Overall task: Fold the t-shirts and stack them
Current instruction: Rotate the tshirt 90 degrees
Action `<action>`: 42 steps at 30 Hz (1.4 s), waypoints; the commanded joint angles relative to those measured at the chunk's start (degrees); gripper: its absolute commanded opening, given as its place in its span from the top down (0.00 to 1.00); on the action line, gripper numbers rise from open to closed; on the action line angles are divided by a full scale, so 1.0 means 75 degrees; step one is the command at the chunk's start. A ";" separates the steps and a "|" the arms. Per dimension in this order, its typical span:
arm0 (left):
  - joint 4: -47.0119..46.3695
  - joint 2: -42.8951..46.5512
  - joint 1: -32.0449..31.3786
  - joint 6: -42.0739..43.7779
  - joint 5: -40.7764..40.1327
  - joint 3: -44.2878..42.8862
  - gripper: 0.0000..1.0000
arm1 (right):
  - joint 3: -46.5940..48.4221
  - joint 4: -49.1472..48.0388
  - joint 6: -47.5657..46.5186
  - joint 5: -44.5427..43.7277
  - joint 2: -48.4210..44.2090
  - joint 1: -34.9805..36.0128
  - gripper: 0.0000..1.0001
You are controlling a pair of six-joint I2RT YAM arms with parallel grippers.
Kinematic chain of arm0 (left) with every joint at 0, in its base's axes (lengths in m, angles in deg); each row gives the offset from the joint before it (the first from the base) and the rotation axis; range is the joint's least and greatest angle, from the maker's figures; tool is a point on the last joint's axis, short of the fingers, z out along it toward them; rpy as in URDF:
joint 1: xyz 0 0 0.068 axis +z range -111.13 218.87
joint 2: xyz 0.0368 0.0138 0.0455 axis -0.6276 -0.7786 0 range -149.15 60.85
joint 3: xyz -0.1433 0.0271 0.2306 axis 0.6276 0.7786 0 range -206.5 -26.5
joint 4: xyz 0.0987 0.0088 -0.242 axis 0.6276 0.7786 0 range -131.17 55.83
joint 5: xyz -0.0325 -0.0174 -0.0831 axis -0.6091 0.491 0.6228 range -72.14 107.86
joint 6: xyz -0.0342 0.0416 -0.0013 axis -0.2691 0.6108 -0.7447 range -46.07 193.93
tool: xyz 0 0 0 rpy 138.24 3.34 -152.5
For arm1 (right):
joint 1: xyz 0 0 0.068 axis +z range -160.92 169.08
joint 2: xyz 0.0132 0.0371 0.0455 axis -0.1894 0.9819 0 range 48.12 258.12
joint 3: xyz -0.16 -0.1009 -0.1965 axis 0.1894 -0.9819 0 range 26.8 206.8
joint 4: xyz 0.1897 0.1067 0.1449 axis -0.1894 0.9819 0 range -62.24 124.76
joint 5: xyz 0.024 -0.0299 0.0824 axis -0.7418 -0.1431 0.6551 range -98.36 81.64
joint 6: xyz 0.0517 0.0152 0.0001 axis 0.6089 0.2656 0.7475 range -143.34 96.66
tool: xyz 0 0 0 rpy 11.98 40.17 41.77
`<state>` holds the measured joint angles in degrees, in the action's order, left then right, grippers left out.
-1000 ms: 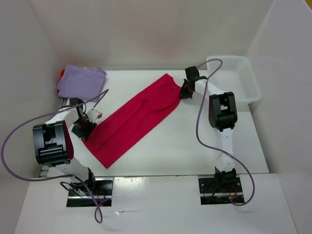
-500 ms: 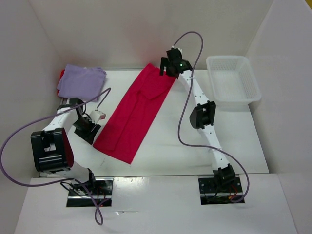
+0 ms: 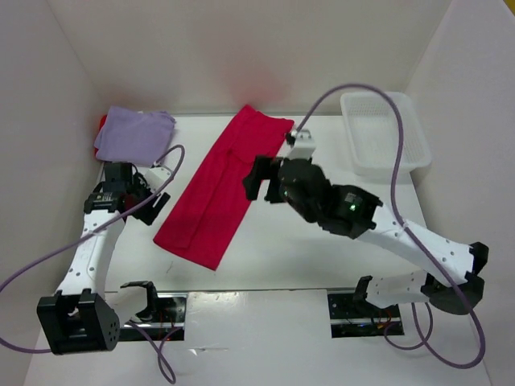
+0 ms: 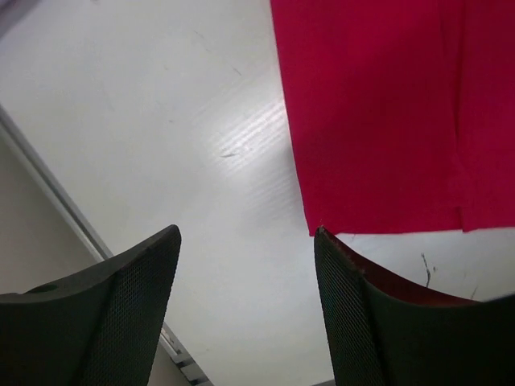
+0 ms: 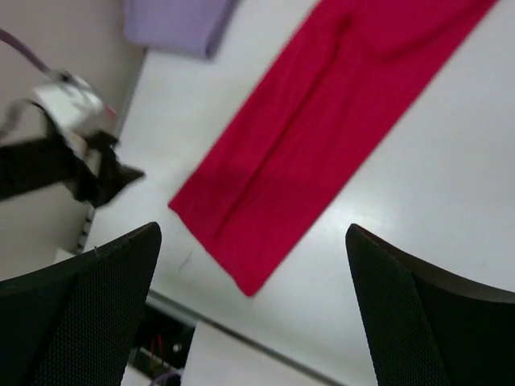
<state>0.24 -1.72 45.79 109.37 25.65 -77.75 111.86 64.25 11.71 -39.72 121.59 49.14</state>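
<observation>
A crimson t-shirt (image 3: 221,189) lies flat on the table, folded into a long strip that runs from the back middle to the near left. It also fills the upper part of the left wrist view (image 4: 386,112) and crosses the right wrist view (image 5: 322,137). A folded lavender t-shirt (image 3: 133,134) sits at the back left corner, with a bit of bright red cloth (image 3: 103,122) showing under it. My left gripper (image 3: 153,207) is open beside the strip's left edge and holds nothing (image 4: 246,233). My right gripper (image 3: 256,178) hangs open, high above the strip's middle, empty (image 5: 253,229).
A white plastic bin (image 3: 385,133) stands at the back right. White walls close in the table on the left, back and right. The right arm's long link stretches across the table's right half. Purple cables loop from both arms.
The right gripper let go of the shirt's far end, opened wide and swung toward the front and up over the table's middle. The strip turned steeper. The left gripper opened wider and shifted slightly right and back.
</observation>
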 commanded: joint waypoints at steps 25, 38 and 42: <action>-0.0283 -0.0576 0.0507 -0.0659 0.0754 -0.0269 0.25 | -0.1720 -0.2498 0.4585 0.3606 0.5508 0.1275 0.42; -0.0212 -0.0342 0.0507 -0.0402 0.0999 -0.0269 0.24 | -0.3007 -0.2803 0.4749 0.3865 0.4761 0.0713 1.00; -0.0048 -0.0166 0.0169 0.0323 0.1234 -0.0350 0.22 | -0.4202 -0.2500 0.4749 0.3701 0.3554 0.0268 1.00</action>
<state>-1.05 -5.11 48.72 107.36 31.45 -78.73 85.98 38.85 47.62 -8.55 153.67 53.75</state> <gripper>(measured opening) 0.778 0.020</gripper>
